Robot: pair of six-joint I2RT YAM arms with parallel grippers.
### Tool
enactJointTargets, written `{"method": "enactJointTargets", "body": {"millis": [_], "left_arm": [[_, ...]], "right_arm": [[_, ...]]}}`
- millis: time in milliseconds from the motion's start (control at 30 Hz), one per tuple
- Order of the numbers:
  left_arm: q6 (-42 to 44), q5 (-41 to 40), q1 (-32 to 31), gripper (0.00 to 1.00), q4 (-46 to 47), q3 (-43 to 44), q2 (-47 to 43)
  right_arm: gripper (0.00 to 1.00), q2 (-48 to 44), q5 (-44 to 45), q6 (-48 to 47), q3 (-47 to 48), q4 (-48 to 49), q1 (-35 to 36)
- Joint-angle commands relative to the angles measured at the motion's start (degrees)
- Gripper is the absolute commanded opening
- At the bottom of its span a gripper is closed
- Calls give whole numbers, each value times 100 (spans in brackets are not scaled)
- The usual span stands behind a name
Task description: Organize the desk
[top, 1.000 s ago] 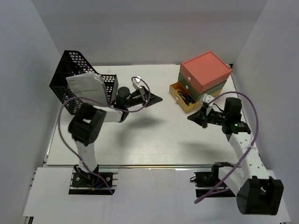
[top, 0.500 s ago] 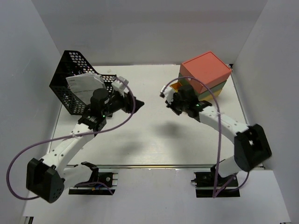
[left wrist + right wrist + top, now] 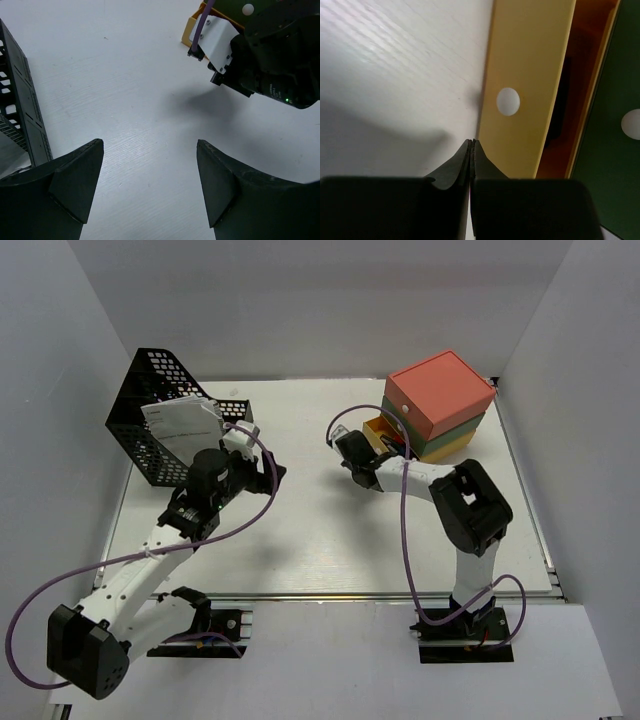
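Yellow drawer, upper right on the white desk filling the middle, sits open. The right gripper, pinched closed on nothing, should push straight beside the white knob. The left gripper is spread wide.

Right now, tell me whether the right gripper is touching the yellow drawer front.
Cannot tell. In the right wrist view the right gripper, shut, ends beside the edge of the yellow drawer front, with neither contact nor gap plain.
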Motion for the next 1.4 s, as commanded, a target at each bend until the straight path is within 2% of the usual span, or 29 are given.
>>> {"method": "enactJointTargets", "body": {"millis": [0,133,333,1067,1133,1167,1267,1300,1367], "left_arm": [[71,-255,16,85,16,-27,-202],[80,-343,16,85,7,-10,-255],[80,-326,16,85,8,-36,-299],[80,-440,16,88,-36,-45,-264],[71,-431,16,88,-45,-36,-264],[71,-449,16,88,-45,-45,-264],[80,-440,16,89,-36,-45,-272],[80,-440,16,89,-36,-54,-264],[80,-431,16,89,-28,-63,-264]], "right_arm": [[0,124,888,99,257,331,-16],[0,291,1380,-173,134,613,-60],[0,213,1908,-1000,-507,1947,-103],[0,345,2225,-1765,-763,2836,-719],[0,292,2129,-1643,-710,2514,-745],[0,205,1946,-1494,-692,2215,-719],[0,-567,-132,-765,-570,267,-684],[0,-1126,-1845,-659,-534,-139,-753],[0,-1700,-3681,-762,-595,-999,-876]]}}
